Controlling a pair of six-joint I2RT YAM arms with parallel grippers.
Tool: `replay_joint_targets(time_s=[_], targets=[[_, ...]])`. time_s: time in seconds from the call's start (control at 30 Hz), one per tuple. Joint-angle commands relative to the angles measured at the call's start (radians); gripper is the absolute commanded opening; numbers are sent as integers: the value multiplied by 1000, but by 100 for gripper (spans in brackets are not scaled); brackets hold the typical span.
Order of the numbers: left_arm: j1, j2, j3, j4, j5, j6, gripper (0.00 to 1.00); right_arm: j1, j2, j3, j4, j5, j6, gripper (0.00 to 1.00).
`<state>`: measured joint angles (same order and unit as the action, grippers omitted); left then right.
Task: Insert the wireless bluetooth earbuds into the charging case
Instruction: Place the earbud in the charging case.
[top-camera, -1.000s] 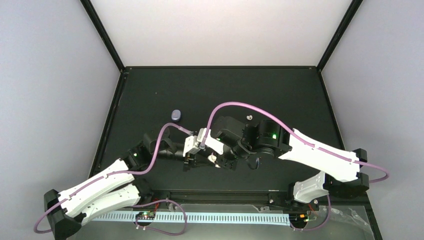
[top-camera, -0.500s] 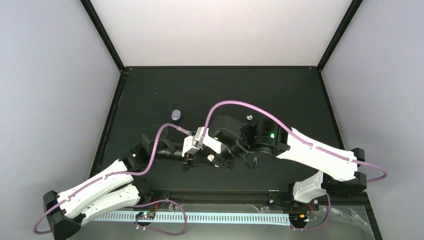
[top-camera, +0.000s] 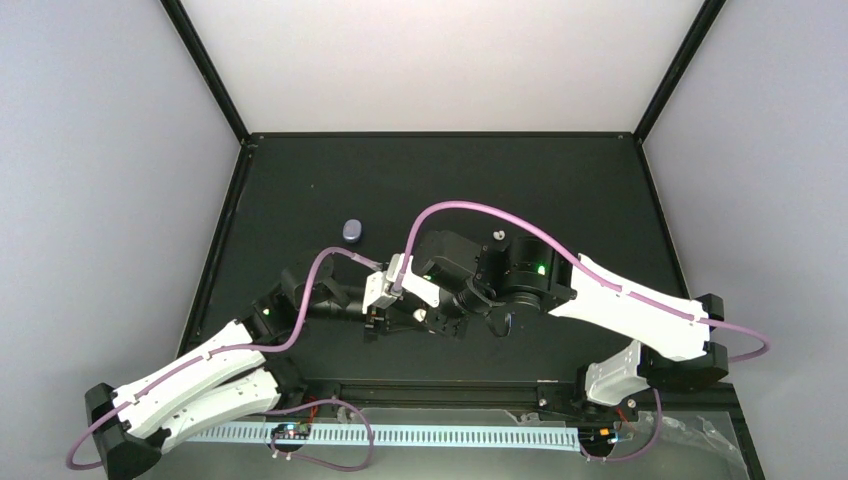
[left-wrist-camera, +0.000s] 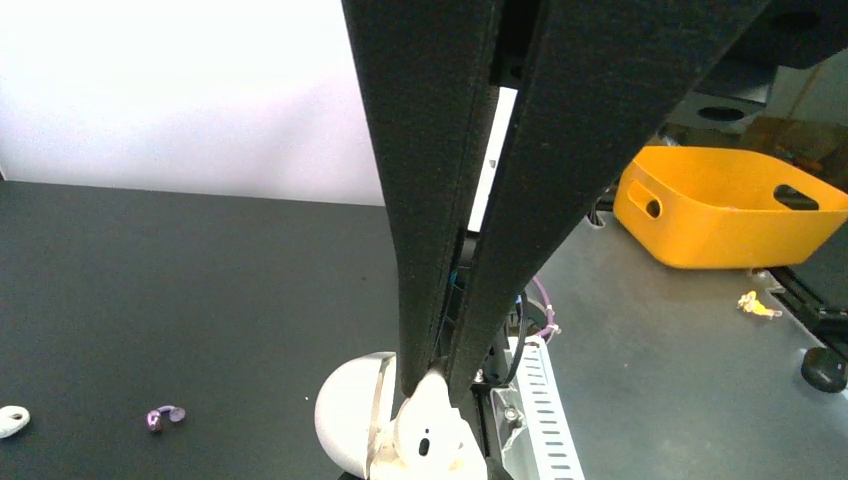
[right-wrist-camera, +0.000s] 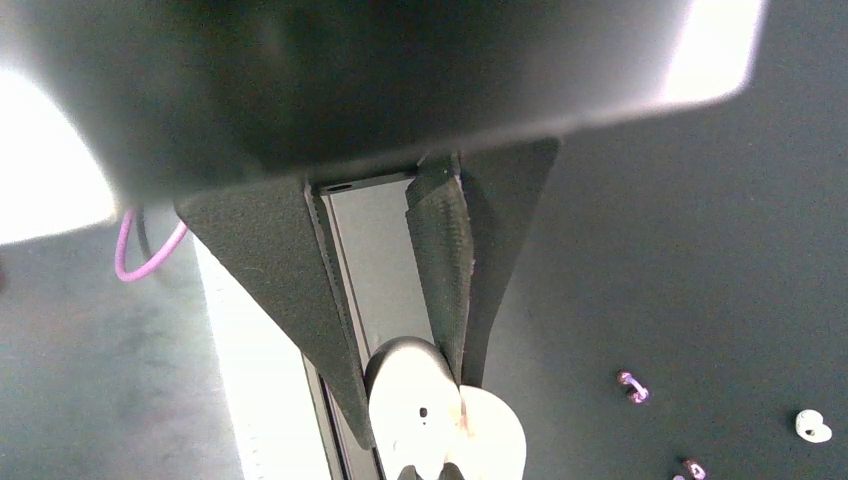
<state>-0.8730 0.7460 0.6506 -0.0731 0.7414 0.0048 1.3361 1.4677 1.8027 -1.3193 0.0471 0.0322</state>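
The left fingers (left-wrist-camera: 420, 340) pinch the open white case (left-wrist-camera: 425, 440) at their tips; the right fingers (right-wrist-camera: 455, 340), standing apart, grip it opposite.

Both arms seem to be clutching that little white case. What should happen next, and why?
Probably the right jaws should let go of the case and reach for the white bud. The case looks open, the left jaws pinch it too, and that bud lies loose on the mat.
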Motion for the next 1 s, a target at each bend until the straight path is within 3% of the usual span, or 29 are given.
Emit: replay_joint_targets(time_s=[0.0,0.97], targets=[[-8,-16,17,39,-22,-7,2,17,29,2,-34,16,1,1],[-7,-65,-3,109,-39,-66,2,16,18,-2,54,27,62,2]])
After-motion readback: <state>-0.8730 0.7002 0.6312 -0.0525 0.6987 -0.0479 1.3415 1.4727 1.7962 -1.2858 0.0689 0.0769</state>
